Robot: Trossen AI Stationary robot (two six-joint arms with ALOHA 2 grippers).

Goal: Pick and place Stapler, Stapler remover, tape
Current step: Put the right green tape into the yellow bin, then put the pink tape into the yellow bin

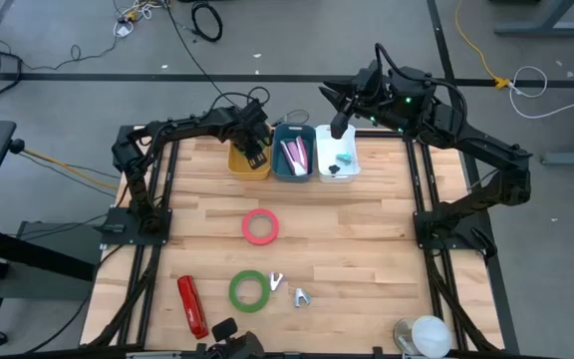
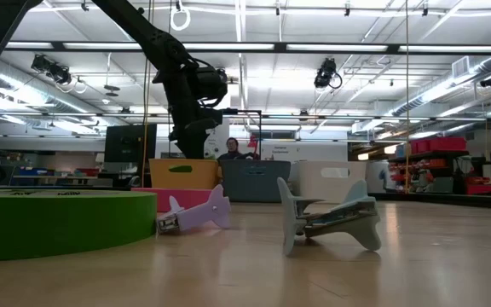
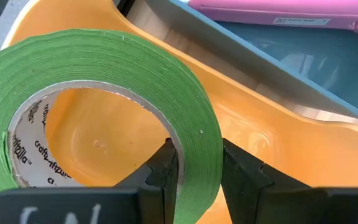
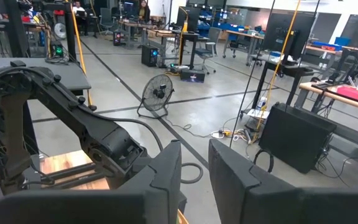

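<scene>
Three bins stand in a row along the far edge of the worktop point(image 1: 367, 229), and they tell us how far we have come. Our left gripper point(image 3: 194, 171) hangs over the yellow bin point(image 1: 248, 163) with its fingers closed on the wall of a green tape roll point(image 3: 98, 87), one finger inside the ring and one outside, so this roll is about to be dropped but is not yet released. Beside it, the blue bin point(image 1: 294, 158) already holds pink items, one of which looks like a stapler, and the white bin point(image 1: 337, 158) holds a dark piece and a small teal one, which we cannot identify. Out on the worktop, the pinkish-red tape roll point(image 1: 260, 226) lies near the middle. Toward the near edge lie a second green tape roll point(image 1: 249, 290), a red stapler point(image 1: 191, 305) close to the near left corner, and two small staple removers point(image 1: 287, 289) just beside the green roll. Our right gripper point(image 4: 194, 168) waits raised beyond the far edge near the white bin, its fingers a little apart and holding nothing. We judge the job roughly half done, with five items left on the worktop to sort.
</scene>
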